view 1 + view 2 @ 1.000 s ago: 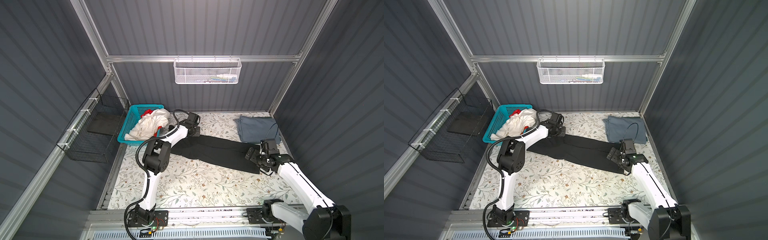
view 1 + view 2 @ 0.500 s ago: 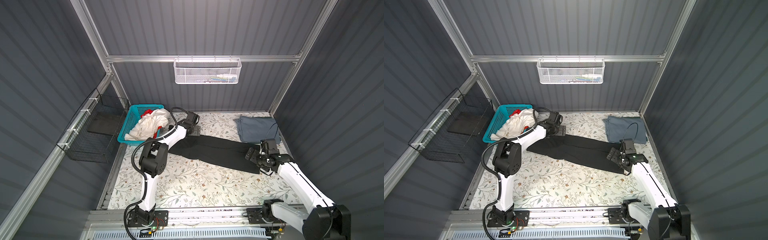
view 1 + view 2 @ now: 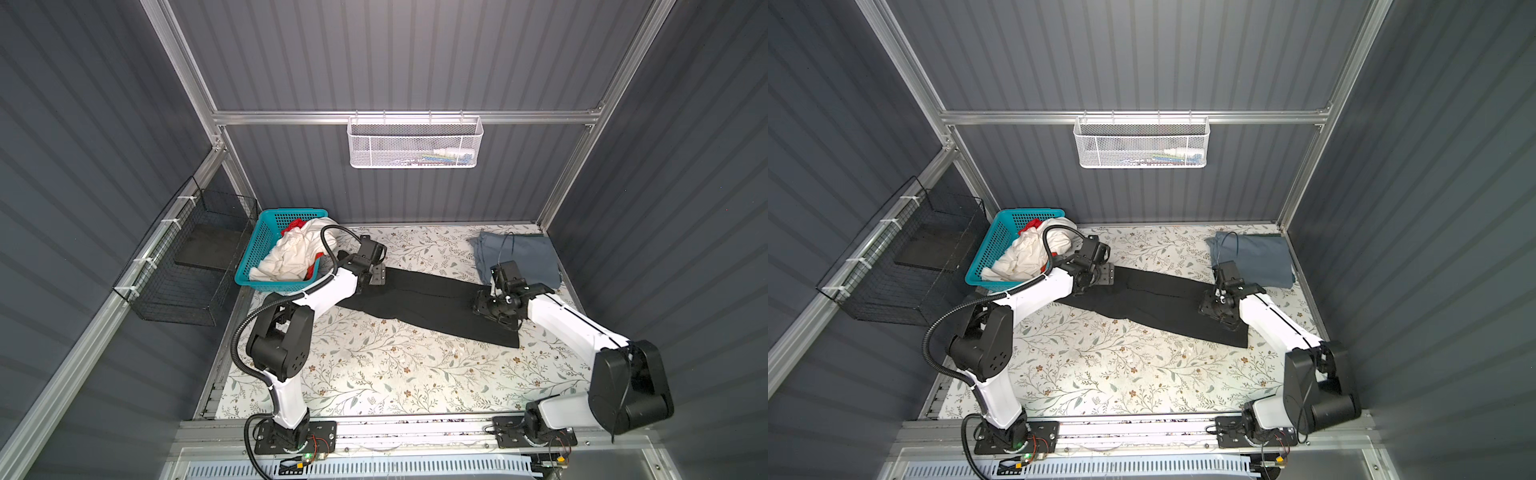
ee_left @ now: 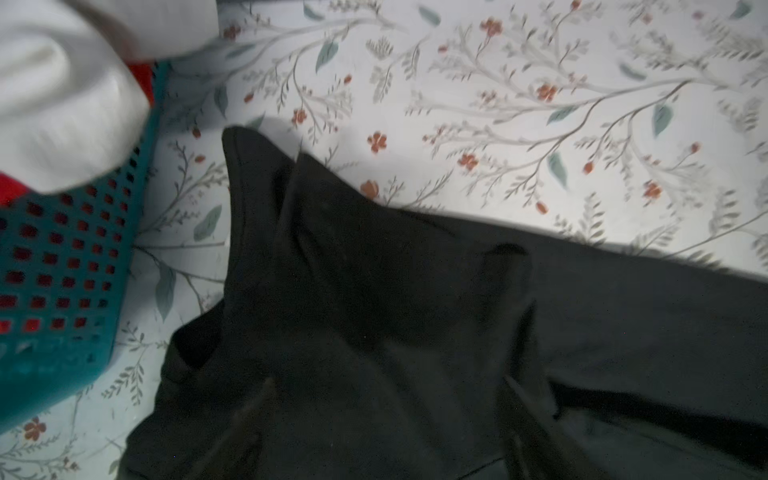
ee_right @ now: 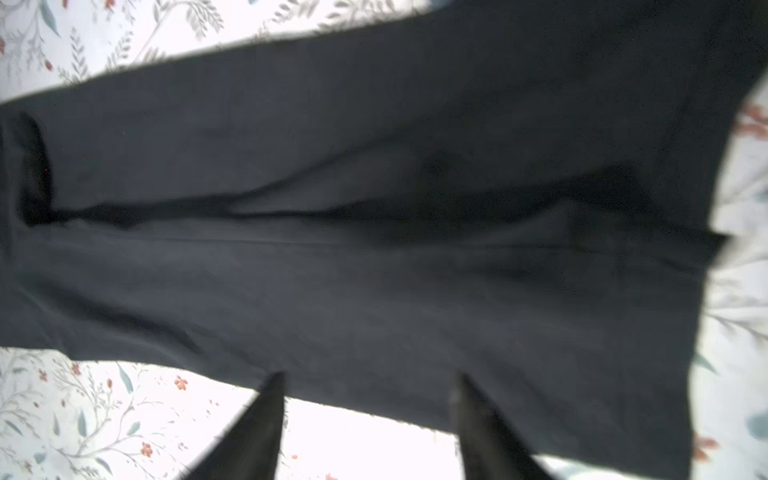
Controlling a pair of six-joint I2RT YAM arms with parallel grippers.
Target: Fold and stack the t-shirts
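Both unclenched: left hand (image 3: pixel 376 277), right hand (image 5: pixel 368 380) above black shirt (image 3: pixel 428 297) ends; table (image 3: pixel 395 374) room nearside.

place: robot lab test cell | evidence: grey ribbed wall panels (image 3: pixel 415 62), aluminium framing (image 3: pixel 399 117), robot arms (image 3: pixel 328 291) bolted to front rail (image 3: pixel 415 428), white mesh wall basket (image 3: pixel 415 147), floral-covered table (image 3: pixel 374 374)

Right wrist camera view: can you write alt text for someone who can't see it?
A black t-shirt, folded into a long strip, lies flat across a floral-patterned table cover. The right gripper reaches in, its two dark fingers spread apart, tips at the shirt's edge.
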